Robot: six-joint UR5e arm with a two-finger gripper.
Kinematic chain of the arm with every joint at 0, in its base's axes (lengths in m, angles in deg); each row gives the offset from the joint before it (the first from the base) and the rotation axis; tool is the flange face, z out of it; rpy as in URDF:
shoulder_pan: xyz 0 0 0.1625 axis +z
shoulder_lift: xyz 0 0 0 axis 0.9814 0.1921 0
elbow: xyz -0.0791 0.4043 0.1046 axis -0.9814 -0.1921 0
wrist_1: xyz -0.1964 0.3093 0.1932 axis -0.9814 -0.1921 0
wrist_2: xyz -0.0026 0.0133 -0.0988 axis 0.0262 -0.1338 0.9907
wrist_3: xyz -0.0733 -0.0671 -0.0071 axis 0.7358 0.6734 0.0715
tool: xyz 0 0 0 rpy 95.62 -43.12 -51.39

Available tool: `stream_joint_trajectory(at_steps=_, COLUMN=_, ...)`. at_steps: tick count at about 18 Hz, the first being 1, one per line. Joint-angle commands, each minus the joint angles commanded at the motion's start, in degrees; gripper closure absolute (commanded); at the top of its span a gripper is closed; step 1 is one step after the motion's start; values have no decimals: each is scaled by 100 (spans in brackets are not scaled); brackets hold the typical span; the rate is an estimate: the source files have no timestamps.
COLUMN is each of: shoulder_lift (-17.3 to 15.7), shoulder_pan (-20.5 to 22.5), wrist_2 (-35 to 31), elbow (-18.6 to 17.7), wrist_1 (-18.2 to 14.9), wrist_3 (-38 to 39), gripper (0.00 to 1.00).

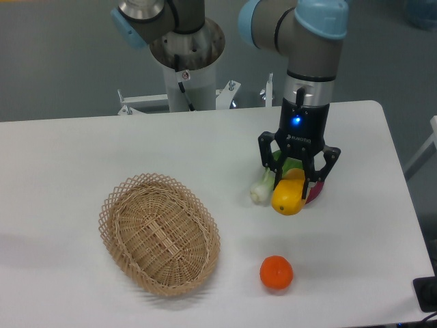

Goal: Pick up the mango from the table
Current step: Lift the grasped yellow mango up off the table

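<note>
The mango (287, 197) is a glossy yellow-orange oblong fruit held right of centre, well above the white table (82, 150). My gripper (295, 183) comes down on it at a slant from above. Its two black fingers (278, 180) press against the mango's upper end, one on each side, so the gripper is shut on it. The mango's top is hidden between the fingers. Its underside no longer touches the table.
A white-and-green leek-like vegetable (261, 190) lies just left of the mango, and a purple vegetable (317, 193) just right of it, partly behind a finger. A round orange (276, 272) sits nearer the front. A wicker basket (160, 232) stands to the left.
</note>
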Motion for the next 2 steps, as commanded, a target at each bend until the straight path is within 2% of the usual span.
stream_joint_trajectory(at_steps=2, shoulder_lift=0, shoulder_pan=0, wrist_2=0, elbow=9, wrist_1=0, wrist_3=0, gripper=53)
